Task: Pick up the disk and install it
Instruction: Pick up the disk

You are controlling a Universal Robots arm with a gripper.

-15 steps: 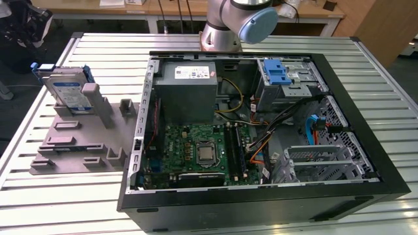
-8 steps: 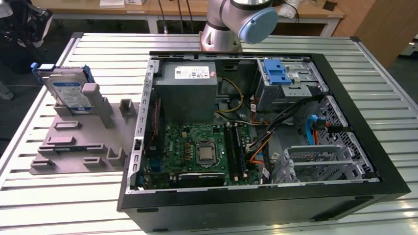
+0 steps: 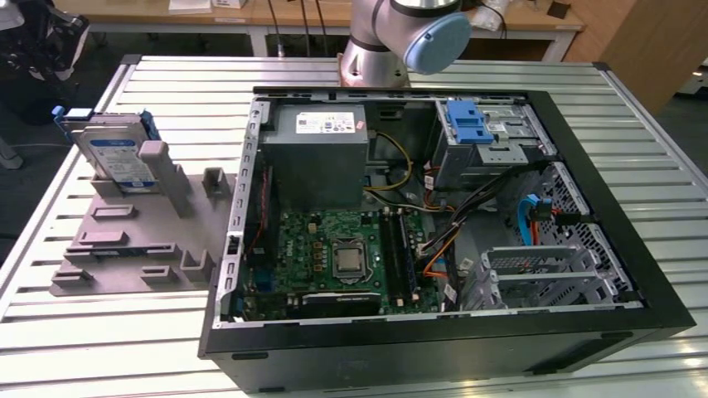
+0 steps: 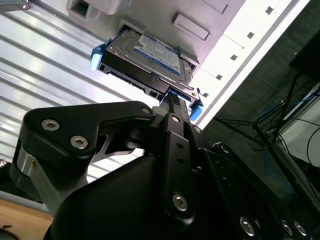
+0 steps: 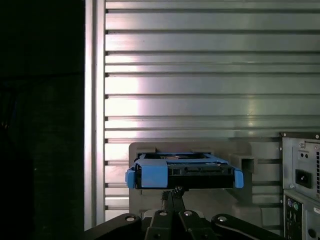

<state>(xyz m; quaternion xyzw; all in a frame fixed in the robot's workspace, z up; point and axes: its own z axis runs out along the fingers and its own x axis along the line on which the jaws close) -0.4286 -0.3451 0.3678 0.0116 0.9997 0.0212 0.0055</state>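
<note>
I see my hand [image 5: 173, 192] closed, empty, facing the disk [image 5: 200, 171] standing in its grey holder [image 3: 122, 240] on the worktop [image 3: 166, 79].

Silver desk [image 3: 99, 332] of long ribbed metal slats, bright with glare in the first wrist view. Resting on it toward the exterior view's right: a big black computer case [image 3: 443, 344], laid on its side, open face up. Just beside that, toward the exterior view's left: a flat grey holder plate [image 3: 128, 249] with raised blocks and slots, carrying the disk [image 3: 116, 157] upright at its far end. Behind the case, at the desk's far edge, the arm's base [image 3: 370, 58].
</note>
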